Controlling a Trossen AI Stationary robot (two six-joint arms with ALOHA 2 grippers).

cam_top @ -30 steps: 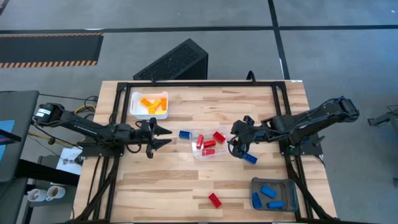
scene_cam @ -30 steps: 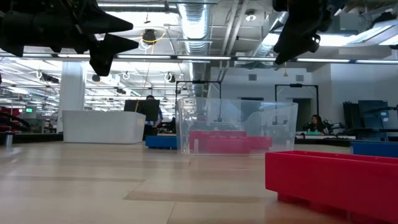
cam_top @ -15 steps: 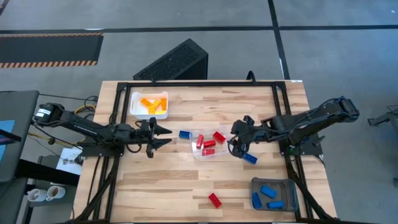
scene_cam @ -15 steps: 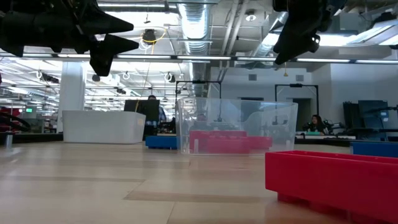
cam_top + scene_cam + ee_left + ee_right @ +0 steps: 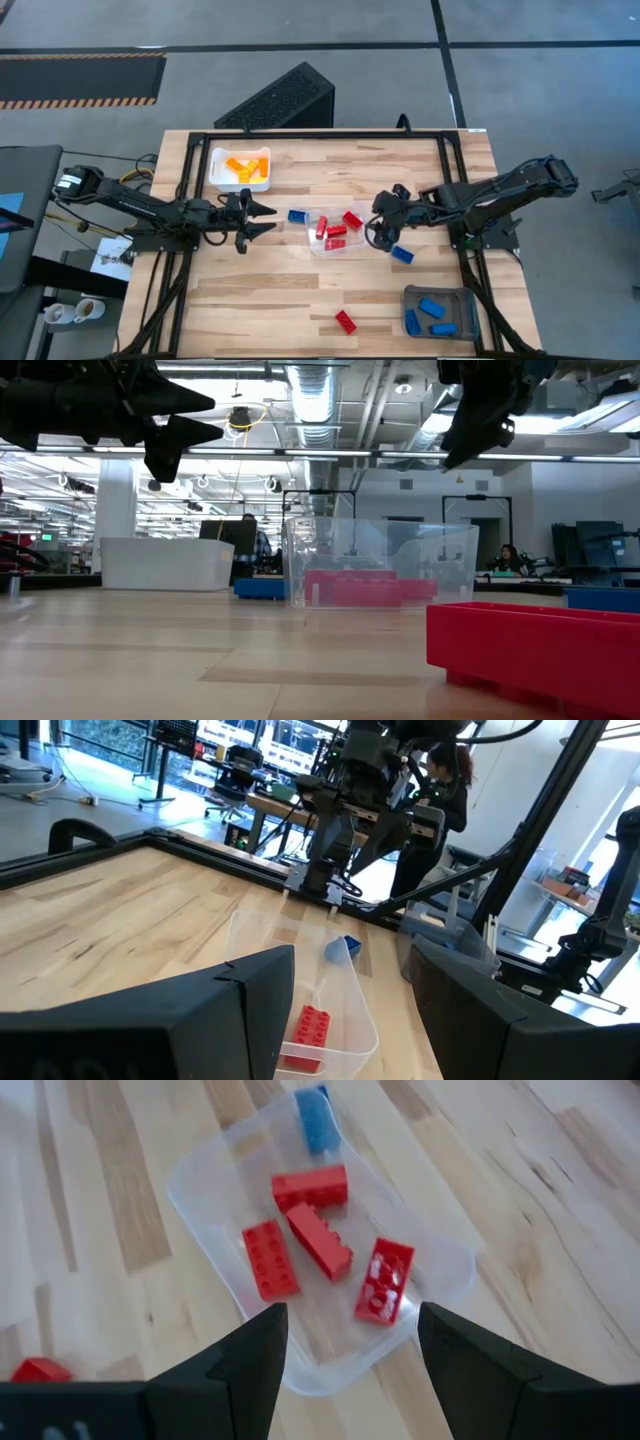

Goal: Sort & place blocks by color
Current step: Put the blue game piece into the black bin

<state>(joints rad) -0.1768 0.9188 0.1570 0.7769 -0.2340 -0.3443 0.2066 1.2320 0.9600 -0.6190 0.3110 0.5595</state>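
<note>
My left gripper [image 5: 262, 220] hovers open, left of the clear tray [image 5: 318, 247], pointing at it. My right gripper [image 5: 377, 232] hangs open above that tray's right edge; its wrist view shows its open fingers [image 5: 350, 1330] over several red blocks [image 5: 318, 1240] lying in the tray. A blue block [image 5: 297, 215] lies on the table left of the tray, another blue block [image 5: 402, 254] lies right of it under my right arm, and a red block [image 5: 345, 321] lies near the near edge. Orange blocks [image 5: 245, 165] lie in the white tray, blue blocks [image 5: 432, 308] in the grey tray.
The white tray [image 5: 217, 180] stands at the far left, the grey tray [image 5: 408, 294] at the near right corner. A black frame [image 5: 320, 135] runs round the table. The wood between the trays lies mostly bare. People and desks show in the room beyond.
My right gripper has shifted slightly away from the clear tray and from the blue block on the table, which now shows more fully. The blocks and my left arm have stayed where they were.
</note>
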